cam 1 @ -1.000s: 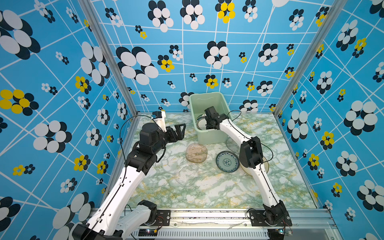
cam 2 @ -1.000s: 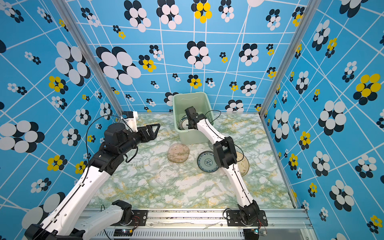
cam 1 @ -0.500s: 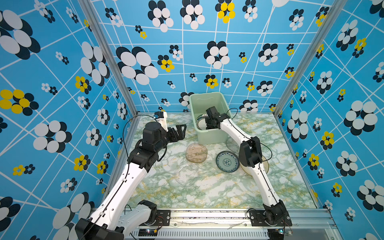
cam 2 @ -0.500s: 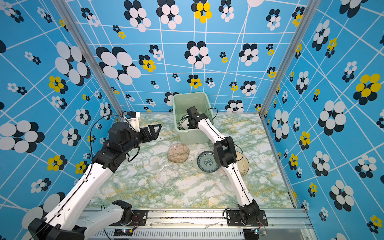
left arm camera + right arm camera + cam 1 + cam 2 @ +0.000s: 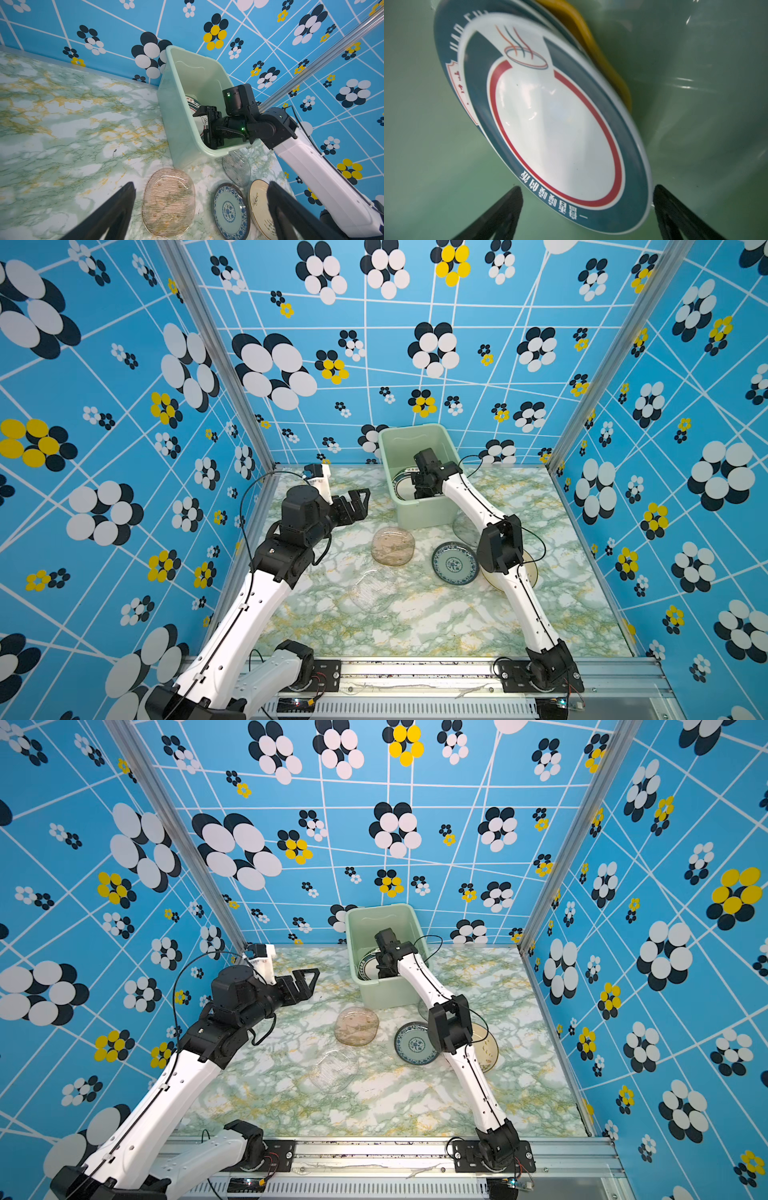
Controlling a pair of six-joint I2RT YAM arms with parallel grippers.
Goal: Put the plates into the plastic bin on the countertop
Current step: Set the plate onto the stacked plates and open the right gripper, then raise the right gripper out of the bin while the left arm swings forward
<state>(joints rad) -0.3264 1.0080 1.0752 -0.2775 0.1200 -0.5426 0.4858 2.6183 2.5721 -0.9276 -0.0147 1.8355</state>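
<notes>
- Right jaws spread wide inside the plastic bin, gripping nothing. The white dark-rimmed plate lies just beyond their tips, tilted on a yellow plate.
- Left jaws also wide and empty, hovering over the worktop left of the bin in both top views.
- We see the bin standing on the worktop against the back wall.
- Brown glass plate flat, just in front of the bin.
- Grey glass plate at the bin's front right corner.
- Blue-patterned plate and cream plate side by side, farther out from the bin; cream one partly hidden by the right arm.
- Clear plate lies farthest from the bin.
</notes>
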